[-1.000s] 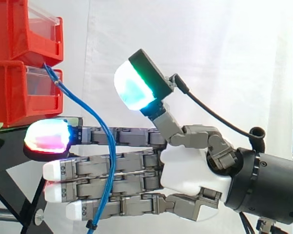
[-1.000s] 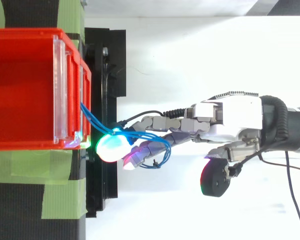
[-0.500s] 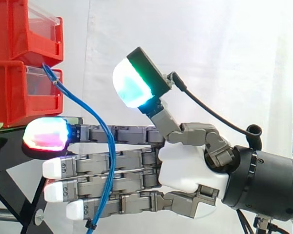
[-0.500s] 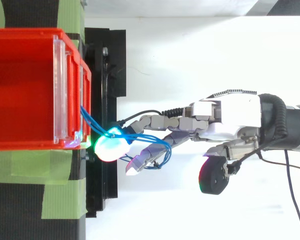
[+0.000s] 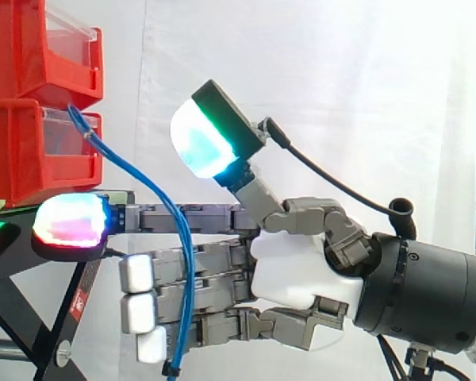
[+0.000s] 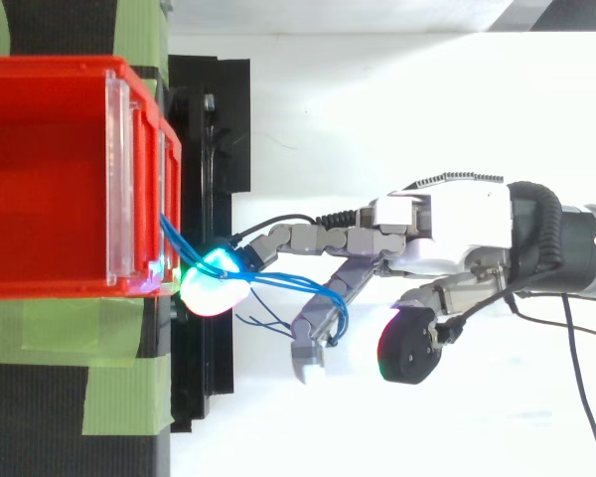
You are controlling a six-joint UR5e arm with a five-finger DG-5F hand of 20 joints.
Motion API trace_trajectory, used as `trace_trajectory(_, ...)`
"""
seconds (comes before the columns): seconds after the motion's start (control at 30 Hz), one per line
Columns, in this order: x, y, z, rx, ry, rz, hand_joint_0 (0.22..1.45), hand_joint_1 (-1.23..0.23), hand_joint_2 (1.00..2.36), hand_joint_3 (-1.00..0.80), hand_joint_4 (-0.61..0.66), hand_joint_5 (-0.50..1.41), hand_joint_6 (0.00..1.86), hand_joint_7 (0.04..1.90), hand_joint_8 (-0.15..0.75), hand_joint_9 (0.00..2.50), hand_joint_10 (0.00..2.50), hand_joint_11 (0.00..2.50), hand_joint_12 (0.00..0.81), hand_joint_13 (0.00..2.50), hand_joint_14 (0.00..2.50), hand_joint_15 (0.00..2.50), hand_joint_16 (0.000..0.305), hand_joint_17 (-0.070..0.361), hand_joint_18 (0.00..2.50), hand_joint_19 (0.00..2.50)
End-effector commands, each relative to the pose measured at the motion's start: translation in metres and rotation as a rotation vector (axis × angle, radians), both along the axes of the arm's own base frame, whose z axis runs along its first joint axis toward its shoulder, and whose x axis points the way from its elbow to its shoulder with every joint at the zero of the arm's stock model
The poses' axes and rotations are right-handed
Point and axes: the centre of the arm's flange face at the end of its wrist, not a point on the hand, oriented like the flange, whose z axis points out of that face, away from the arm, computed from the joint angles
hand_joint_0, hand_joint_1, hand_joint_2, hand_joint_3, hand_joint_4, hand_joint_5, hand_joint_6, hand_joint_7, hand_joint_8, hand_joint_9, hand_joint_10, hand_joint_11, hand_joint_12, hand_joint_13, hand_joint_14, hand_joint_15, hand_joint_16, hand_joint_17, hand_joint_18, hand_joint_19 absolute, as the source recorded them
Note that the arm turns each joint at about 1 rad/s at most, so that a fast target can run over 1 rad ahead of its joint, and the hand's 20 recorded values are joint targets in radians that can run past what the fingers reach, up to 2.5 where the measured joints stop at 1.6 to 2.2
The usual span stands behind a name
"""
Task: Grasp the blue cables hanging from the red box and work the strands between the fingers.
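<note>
Thin blue cables (image 5: 187,262) hang from the front of the lower red box (image 5: 28,155) and arc down across my hand (image 5: 293,274). In the top view the strands (image 6: 278,282) run from the box (image 6: 40,169) to the hand (image 6: 442,224) and loop around its lower fingers (image 6: 318,323). Those fingers are bent toward the thumb side, hooking the cables. The upper finger stays straight, its glowing pad (image 5: 67,225) at the stand's edge under the box. The thumb (image 5: 210,139) is raised well clear of the strands.
Another red bin (image 5: 40,48) is stacked above the lower one. Both sit on a black stand (image 5: 16,266) with green tape (image 6: 70,328) on its top. A white curtain hangs behind.
The lower fingers have curled from straight toward the thumb side, drawing the cable loop with them. The thumb has tipped slightly toward the box. The upper finger has stayed extended.
</note>
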Motion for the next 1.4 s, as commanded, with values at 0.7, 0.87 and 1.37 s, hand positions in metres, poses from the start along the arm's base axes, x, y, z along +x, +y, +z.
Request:
trace_trajectory(0.7,0.008,0.003,0.014,0.009,-0.006,0.067,0.79,-0.53,1.0,-1.0,0.27,-0.07,0.01,0.8,0.335,0.89,1.63,1.53,0.383,1.23,1.05,1.5,0.049,0.11,1.37,1.37)
trace_trajectory(0.87,0.008,0.003,0.013,0.009,-0.001,0.06,0.79,-0.54,1.0,-1.0,0.29,-0.04,0.01,0.82,0.338,0.82,2.11,1.61,0.393,1.18,1.46,1.49,0.046,0.104,1.47,1.59)
trace_trajectory(1.37,0.011,0.007,0.011,-0.016,0.164,0.043,0.79,-0.54,1.0,-1.0,0.31,-0.01,0.01,0.84,0.368,0.72,2.5,2.14,0.447,1.06,2.5,1.32,0.047,0.106,1.45,1.19)
